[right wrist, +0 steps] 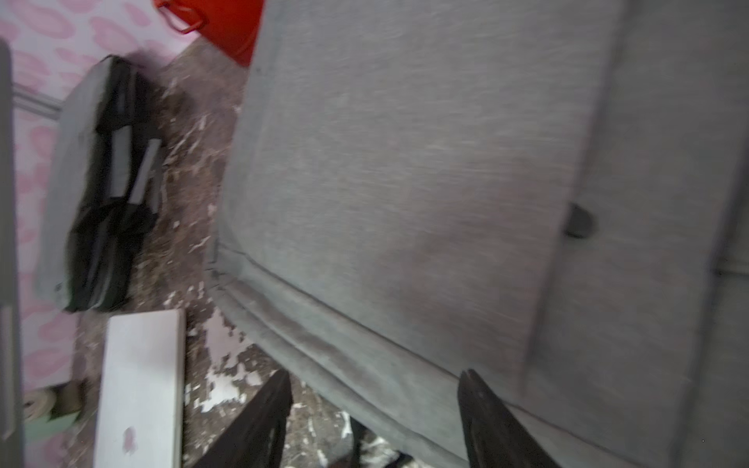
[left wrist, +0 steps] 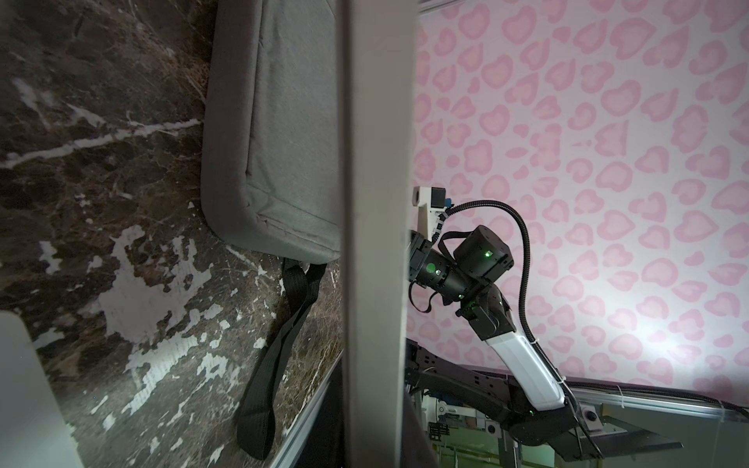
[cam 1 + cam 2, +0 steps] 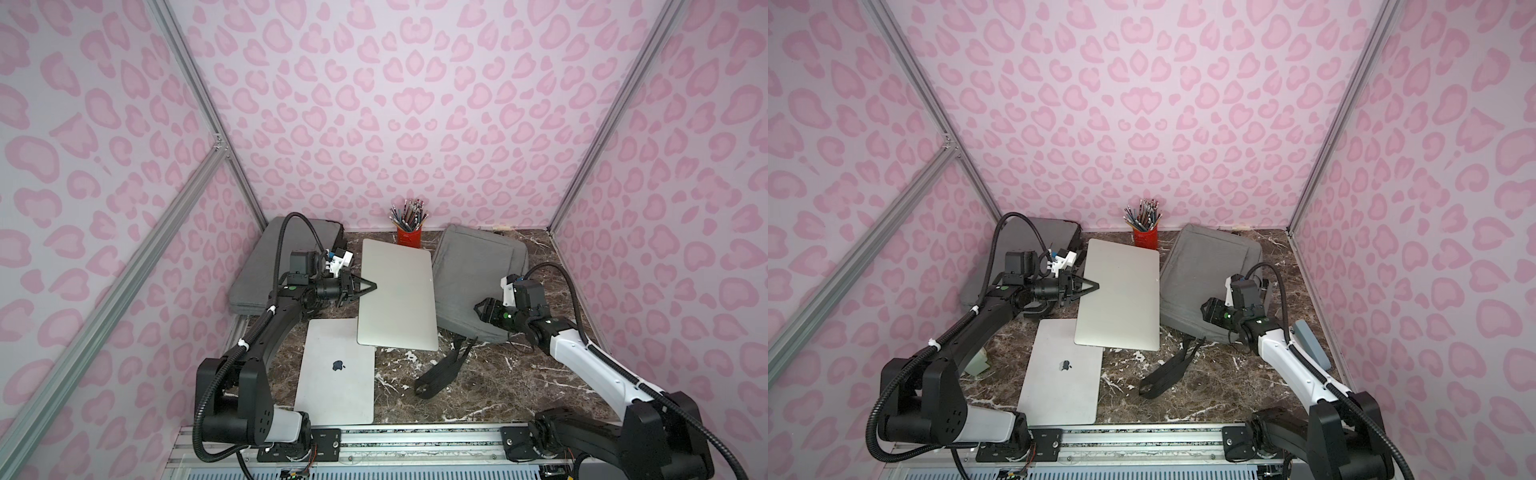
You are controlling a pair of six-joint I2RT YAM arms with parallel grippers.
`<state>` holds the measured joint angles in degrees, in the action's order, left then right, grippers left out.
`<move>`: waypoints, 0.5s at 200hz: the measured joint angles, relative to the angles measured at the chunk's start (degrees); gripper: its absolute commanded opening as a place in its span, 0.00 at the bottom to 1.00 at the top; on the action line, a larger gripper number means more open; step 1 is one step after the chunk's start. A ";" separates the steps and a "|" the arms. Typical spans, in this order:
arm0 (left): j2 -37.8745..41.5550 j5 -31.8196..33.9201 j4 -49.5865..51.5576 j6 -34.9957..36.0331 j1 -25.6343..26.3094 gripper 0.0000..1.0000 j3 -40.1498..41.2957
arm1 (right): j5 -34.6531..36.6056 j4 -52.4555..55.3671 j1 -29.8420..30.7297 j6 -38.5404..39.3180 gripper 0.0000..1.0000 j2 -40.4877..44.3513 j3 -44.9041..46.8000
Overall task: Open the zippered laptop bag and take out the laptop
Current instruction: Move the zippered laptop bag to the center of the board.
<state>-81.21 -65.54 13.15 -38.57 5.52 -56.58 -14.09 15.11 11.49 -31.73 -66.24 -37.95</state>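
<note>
A silver laptop (image 3: 397, 291) hangs tilted above the marble table, and my left gripper (image 3: 370, 286) is shut on its left edge. In the left wrist view that laptop's edge (image 2: 377, 202) runs straight down the picture and my jaws are hidden behind it. The grey zippered laptop bag (image 3: 473, 278) lies flat to the right of it, also seen as the bag (image 2: 283, 121). My right gripper (image 3: 478, 309) hovers open over the bag's near edge. Its fingers (image 1: 263, 421) straddle the bag's seam (image 1: 364, 364) with nothing gripped.
A second silver laptop (image 3: 336, 372) with a dark logo lies near the front, partly under the lifted one. Another grey bag (image 3: 286, 257) sits at back left under my left arm. A red pencil cup (image 3: 408, 235) stands at the back wall. A black strap (image 3: 442, 370) trails from the right bag.
</note>
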 measured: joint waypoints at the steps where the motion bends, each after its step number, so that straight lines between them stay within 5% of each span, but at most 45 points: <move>1: 0.02 0.02 0.09 0.09 0.00 0.02 0.02 | 0.17 0.11 -0.07 0.02 0.74 0.11 0.04; 50: 1.20 0.61 3.13 4.57 -0.04 0.02 3.80 | 5.95 4.59 -9.73 1.31 0.75 5.07 4.57; 100: 1.73 2.56 4.48 6.67 0.00 0.02 6.34 | -5.49 0.09 -15.65 -0.92 0.74 0.11 6.78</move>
<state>-79.48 -62.98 17.63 -31.90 5.52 -50.24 -19.57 15.20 -4.16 -32.64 -66.13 -31.18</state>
